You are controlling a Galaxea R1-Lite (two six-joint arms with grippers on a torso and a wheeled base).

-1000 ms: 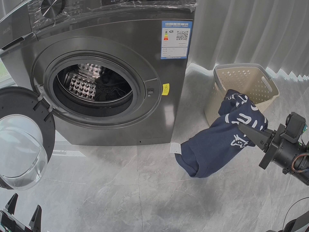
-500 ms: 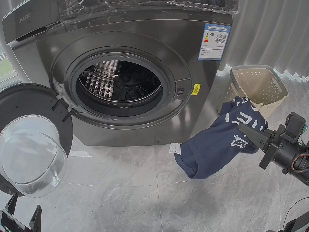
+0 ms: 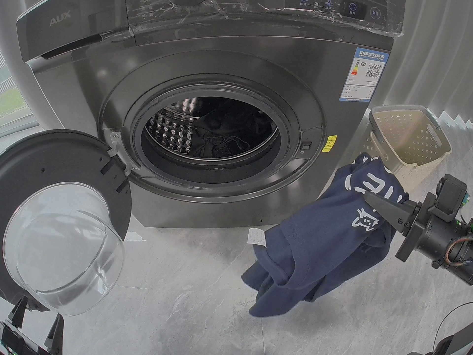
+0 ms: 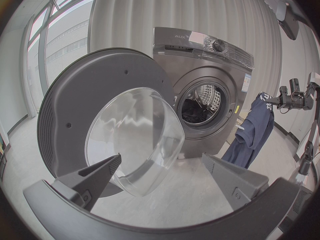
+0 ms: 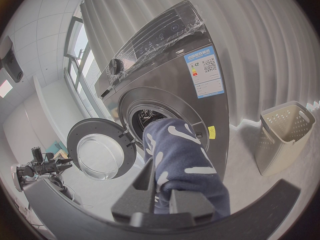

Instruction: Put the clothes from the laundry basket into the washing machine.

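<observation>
Right claw [image 3: 375, 202]: clamped on navy blue white-printed cloth garment [image 3: 315, 242], which hangs before the dark grey front-loading washing machine [image 3: 236, 60], right of its open drum. Beige perforated plastic laundry basket [image 3: 401, 108]: right of the machine. Left claw [image 4: 160, 157]: spread wide, holding nothing, facing the machine's swung-open round glass door [image 3: 54, 163].

Right gripper [image 3: 379, 204]: two matte black wedge fingers tapering to points, mounted on a black cylindrical wrist [image 3: 433, 237]. A black box-shaped camera module [image 3: 451, 193] tops the wrist, and thin red and dark cables [image 3: 449, 255] loop beside it. Left gripper [image 4: 160, 160]: dark grey wedge fingers with ribbed pads [image 4: 115, 160], each with a recessed screw [image 4: 237, 194].
</observation>
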